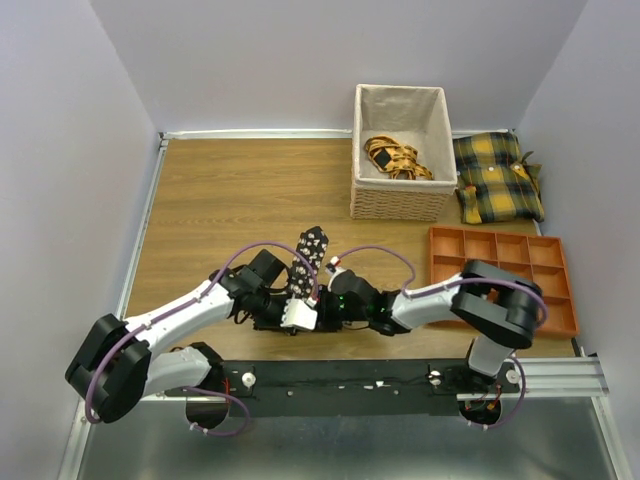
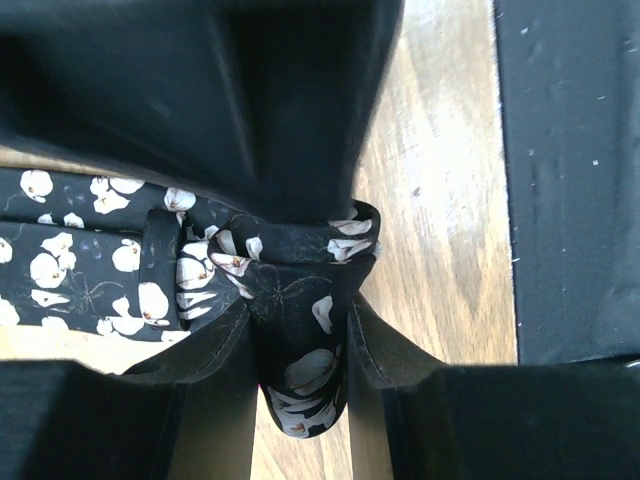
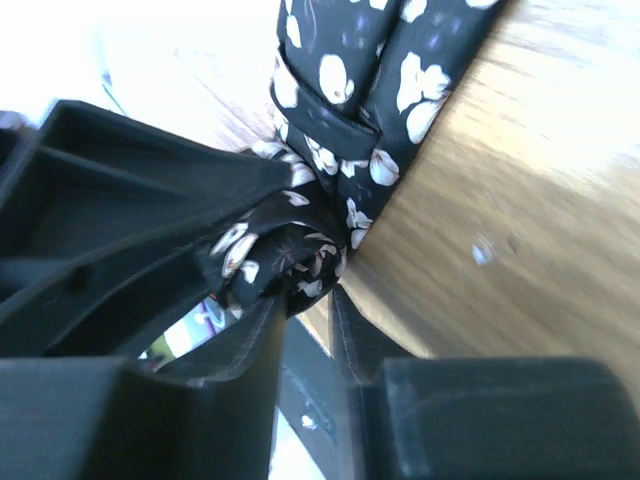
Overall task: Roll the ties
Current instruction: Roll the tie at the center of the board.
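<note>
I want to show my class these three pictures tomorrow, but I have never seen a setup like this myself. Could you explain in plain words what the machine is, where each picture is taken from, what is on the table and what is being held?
These are two robot arms bolted to the near edge of a wooden table. The wide picture looks down from above and behind them. The other two come from small cameras on each wrist, so you see each arm's own fingers up close.

Only the left gripper pinches the black flowered tie, which is partly rolled into a coil at its fingertips.

Also on the table: a woven basket holding yellow straps, plaid cushions and an orange divided tray.
</note>
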Controlling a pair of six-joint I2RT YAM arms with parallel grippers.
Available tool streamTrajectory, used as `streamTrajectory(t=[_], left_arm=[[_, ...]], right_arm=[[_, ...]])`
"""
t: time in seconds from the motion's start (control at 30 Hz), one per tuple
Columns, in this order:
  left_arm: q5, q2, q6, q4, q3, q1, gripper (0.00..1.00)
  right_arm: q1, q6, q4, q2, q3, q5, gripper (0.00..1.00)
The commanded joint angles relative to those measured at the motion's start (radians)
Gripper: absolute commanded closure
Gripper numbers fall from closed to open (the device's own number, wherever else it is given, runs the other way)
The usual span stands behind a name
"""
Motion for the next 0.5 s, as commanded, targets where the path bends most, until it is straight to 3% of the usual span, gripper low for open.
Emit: streamTrajectory(t=[0.0, 0.2, 0.33, 0.47], left_arm=[[0.121, 0.043, 0.064, -0.065, -0.027, 0.029, 0.99], [0.156, 0.161, 0.056, -0.113, 0.063, 0.073, 0.99], [0.199, 0.23, 0.075, -0.18, 0.136, 0.098, 0.99], [0.26, 0.301, 0.235, -0.32, 0.199, 0.148, 0.99]], right_arm=[[0.004, -0.072, -0.089, -0.145, -0.043, 0.101, 0.61], [0.004, -0.22, -0.209, -0.249, -0.04, 0.098, 0.53], [0.013, -0.36, -0.097, -0.352, -0.136, 0.158, 0.5], [0.062, -0.656, 0.128, -0.441, -0.311, 0.343, 0.48]])
